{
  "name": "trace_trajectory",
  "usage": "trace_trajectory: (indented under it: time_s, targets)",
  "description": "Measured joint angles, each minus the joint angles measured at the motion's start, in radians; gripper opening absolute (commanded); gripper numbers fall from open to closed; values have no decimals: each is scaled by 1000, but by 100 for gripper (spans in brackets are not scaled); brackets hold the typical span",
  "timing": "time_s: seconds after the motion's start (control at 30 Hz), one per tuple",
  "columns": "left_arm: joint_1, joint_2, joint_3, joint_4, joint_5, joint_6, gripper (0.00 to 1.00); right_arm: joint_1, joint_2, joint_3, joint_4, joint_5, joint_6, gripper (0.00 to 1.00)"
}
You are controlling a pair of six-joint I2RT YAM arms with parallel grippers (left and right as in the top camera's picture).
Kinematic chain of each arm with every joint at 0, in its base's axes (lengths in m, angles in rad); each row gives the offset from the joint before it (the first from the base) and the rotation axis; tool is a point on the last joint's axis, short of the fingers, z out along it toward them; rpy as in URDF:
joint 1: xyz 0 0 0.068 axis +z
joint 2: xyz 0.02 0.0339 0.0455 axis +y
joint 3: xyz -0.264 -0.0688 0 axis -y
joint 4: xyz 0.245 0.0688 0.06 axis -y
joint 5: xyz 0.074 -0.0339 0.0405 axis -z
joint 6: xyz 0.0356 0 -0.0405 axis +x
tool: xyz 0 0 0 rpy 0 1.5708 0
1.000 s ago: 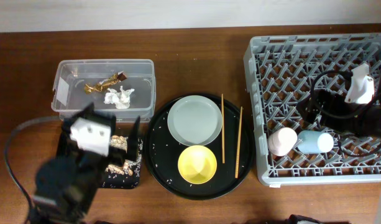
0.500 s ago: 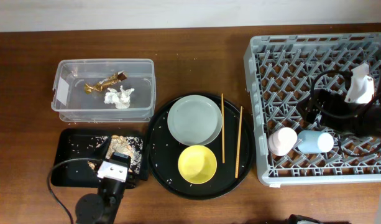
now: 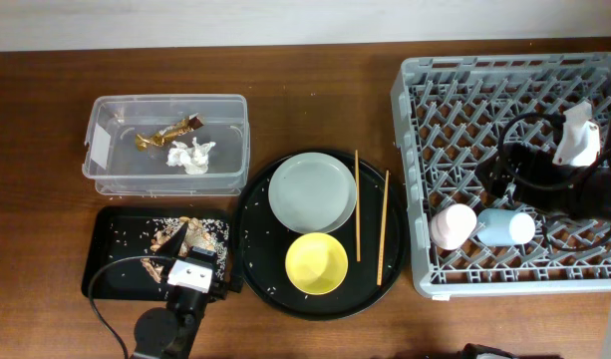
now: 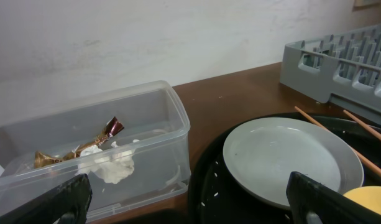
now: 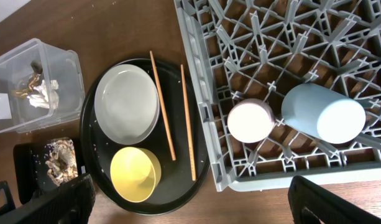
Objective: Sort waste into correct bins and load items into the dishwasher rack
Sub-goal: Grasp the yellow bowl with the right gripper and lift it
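Judging from how things lie, the waste part looks finished. The food scraps [image 3: 190, 235] are in the shallow black tray [image 3: 111, 271], close in front of the left fingers [image 4: 61, 202] as the overhead view shows. The tissue [image 3: 190, 155] and the wrapper [image 3: 170, 131] lie in the clear tub [image 3: 165, 100], farther ahead, on the side of the finger at the left of the wrist view. The pink cup [image 3: 453, 225] and the light blue cup [image 3: 504, 227] lie in the dishwasher rack [image 3: 504, 66], in front of the right fingers [image 5: 337, 200]. Both pairs of fingers are spread wide and hold nothing. Not yet loaded are the plate [image 3: 312, 191], the yellow bowl [image 3: 316, 263] and the chopsticks [image 3: 357, 204], all on the round black tray [image 3: 260, 244] on the worktop [image 3: 46, 120]. I think the step in hand is to fetch one of these. For the left fingers the plate is ahead, toward the other finger, and the bowl is just beside that finger, so the bowl seems easier. To do it well, I would put one finger inside the bowl and one outside, and close only when the wall is between them. The plate lies flat with a low rim, so it needs a shallow approach at its edge. The chopsticks are thin and lie apart beyond the plate, so I would take them one at a time.
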Motion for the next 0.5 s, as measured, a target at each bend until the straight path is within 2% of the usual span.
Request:
trace_trajectory:
  time_s: [0.17, 0.33, 0.43, 0.5]
  targets:
    - [0, 0, 0, 0, 0, 0, 100, 0, 0, 0, 10, 1, 0, 98]
    - [0, 0, 0, 0, 0, 0, 100, 0, 0, -1, 94, -8, 82, 99]
    - [0, 0, 0, -1, 0, 0, 100, 13, 0, -1, 99, -97, 78, 89]
    - [0, 0, 0, -1, 0, 0, 99, 101, 0, -6, 43, -134, 50, 82]
